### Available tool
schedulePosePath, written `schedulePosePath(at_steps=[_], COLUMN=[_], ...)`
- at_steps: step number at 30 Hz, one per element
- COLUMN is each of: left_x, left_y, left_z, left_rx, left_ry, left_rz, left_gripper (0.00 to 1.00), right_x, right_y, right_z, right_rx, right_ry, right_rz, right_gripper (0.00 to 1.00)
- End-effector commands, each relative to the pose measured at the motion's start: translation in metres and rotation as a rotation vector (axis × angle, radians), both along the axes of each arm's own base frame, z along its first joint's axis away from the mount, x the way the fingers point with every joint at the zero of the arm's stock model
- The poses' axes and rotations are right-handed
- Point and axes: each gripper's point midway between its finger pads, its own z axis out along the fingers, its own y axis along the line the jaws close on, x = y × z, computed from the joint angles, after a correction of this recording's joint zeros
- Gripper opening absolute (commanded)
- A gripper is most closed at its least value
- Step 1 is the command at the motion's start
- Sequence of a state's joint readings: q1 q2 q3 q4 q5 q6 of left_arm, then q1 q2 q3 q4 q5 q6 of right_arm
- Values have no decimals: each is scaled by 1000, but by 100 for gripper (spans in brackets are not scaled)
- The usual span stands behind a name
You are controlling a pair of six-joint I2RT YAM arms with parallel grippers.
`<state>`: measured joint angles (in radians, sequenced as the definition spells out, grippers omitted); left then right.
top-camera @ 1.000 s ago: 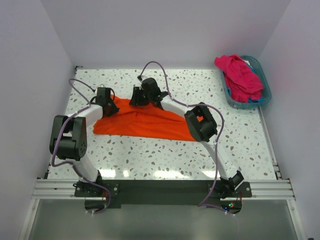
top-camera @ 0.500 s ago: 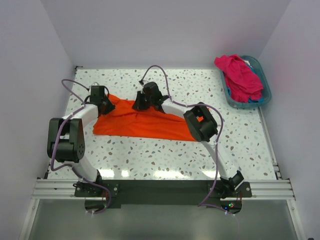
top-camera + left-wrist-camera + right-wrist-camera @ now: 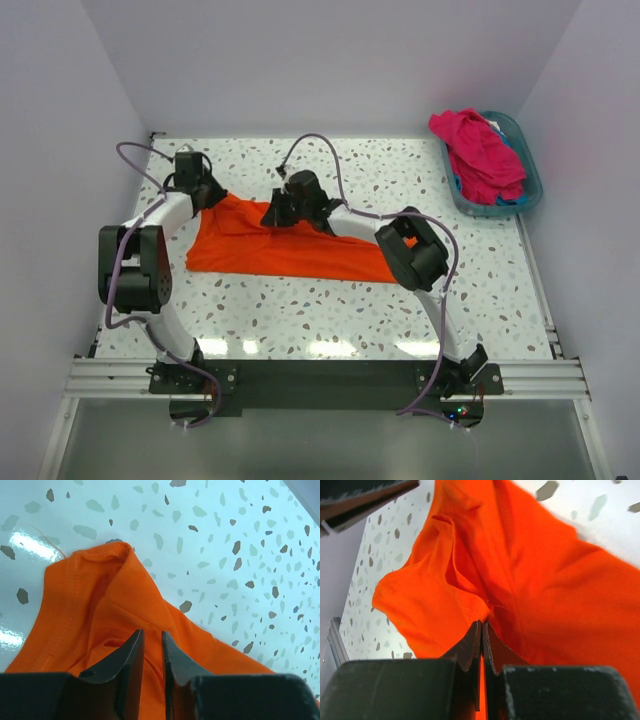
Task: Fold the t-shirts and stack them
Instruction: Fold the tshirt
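Observation:
The orange t-shirt (image 3: 290,248) lies spread and creased across the middle of the table. My left gripper (image 3: 208,193) is at its far left corner. In the left wrist view (image 3: 150,632) the jaws stand almost closed with nothing between them, above the orange cloth (image 3: 100,590). My right gripper (image 3: 274,214) is at the shirt's far edge near the middle. In the right wrist view (image 3: 481,624) it is shut on a pinched ridge of the orange cloth (image 3: 555,595). The magenta-pink t-shirt (image 3: 480,150) is heaped in the basket, with blue fabric (image 3: 514,200) under it.
The teal plastic basket (image 3: 532,170) stands at the far right corner of the speckled table (image 3: 330,310). Walls close in the table on the left, back and right. Purple cables loop above both arms.
My left gripper has moved toward the far left, moving empty over the shirt's corner. My right gripper has shifted slightly nearer along the far edge.

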<state>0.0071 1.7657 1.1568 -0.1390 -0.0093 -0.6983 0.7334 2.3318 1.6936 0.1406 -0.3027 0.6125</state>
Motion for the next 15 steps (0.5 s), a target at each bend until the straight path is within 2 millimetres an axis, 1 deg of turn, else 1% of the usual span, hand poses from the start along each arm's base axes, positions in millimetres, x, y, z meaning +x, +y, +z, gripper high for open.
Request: schedulePosePath(at_steps=[1,2,3,4,6,7,9,10,12,13,15], left_x=[17,17,18,19,20,22,22,22,20,20,19], left_y=[4,4,4,5,5,6,5,5,6,5,4], left_z=[8,5,3,-2,-6,-9,-13,-16,-19,-21,-22], left_rx=[-17,-18,-20,-21,-23,-24,-22,-22,-22,-22,-25], left_ry=[-27,-18,-12,-1,6,12,25,31,38,41,41], left_rz=[-2,-3,-4,-4,-6,-7,-14,-16,-15,-17,-20], left_gripper=[25,25,25,25,25,25,25,25,25,25,25], right_x=[-12,-17,-21,-24,-33,-37,-42,-46,-49,-51,-53], right_y=[17,20,21,20,23,21,22,19,18,16,16], right_z=[46,48,48,44,46,40,41,36,37,34,37], right_rx=[82,89,90,83,88,76,74,65,70,63,72], right_ry=[-102,-110,-111,-106,-118,-111,-121,-114,-120,-117,-124], right_rz=[57,68,73,75,93,95,105,106,110,111,117], right_gripper=[0,0,0,0,0,0,0,0,0,1,2])
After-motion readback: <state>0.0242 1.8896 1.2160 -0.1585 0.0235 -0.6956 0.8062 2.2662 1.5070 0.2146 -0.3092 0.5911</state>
